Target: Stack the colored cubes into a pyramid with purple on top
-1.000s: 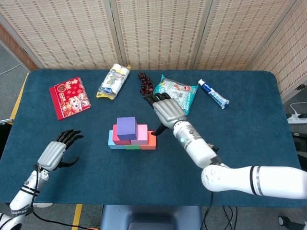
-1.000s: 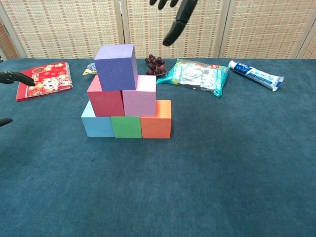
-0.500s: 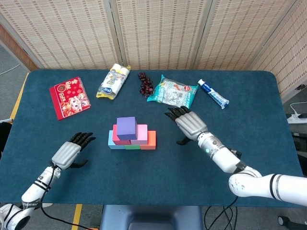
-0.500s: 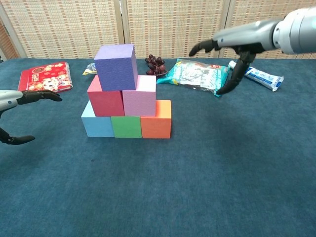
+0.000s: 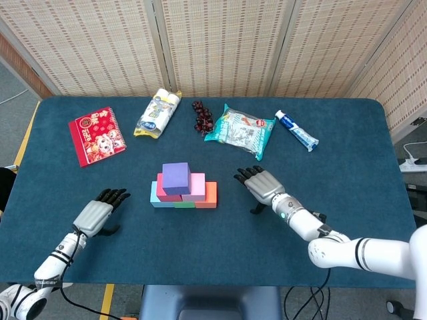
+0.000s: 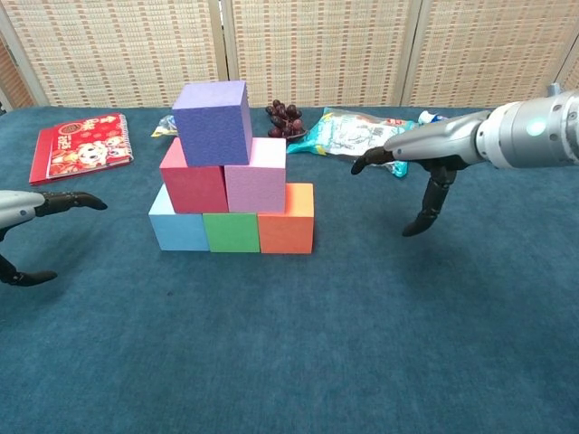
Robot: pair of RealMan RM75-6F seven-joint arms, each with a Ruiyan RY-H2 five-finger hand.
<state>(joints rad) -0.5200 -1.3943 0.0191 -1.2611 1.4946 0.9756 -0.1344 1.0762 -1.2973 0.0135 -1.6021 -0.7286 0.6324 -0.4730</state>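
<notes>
A pyramid of cubes stands mid-table. Its bottom row is a light blue cube (image 6: pixel 177 228), a green cube (image 6: pixel 232 232) and an orange cube (image 6: pixel 287 220). A red cube (image 6: pixel 192 181) and a pink cube (image 6: pixel 256 176) sit on them, and the purple cube (image 6: pixel 213 120) (image 5: pixel 175 178) tops the stack. My right hand (image 5: pixel 261 187) (image 6: pixel 418 161) hovers open to the right of the stack, holding nothing. My left hand (image 5: pixel 97 213) (image 6: pixel 32 212) is open and low to the left of the stack, apart from it.
At the back of the table lie a red booklet (image 5: pixel 97 135), a yellow-white packet (image 5: pixel 157 113), dark grapes (image 5: pixel 202 116), a green snack bag (image 5: pixel 240 129) and a toothpaste tube (image 5: pixel 297 131). The table's front edge is well behind both hands.
My right hand has pulled back from beside the stack, moving right and toward the front edge, and come lower. My left hand shifted slightly toward the stack. The cubes have not moved.
</notes>
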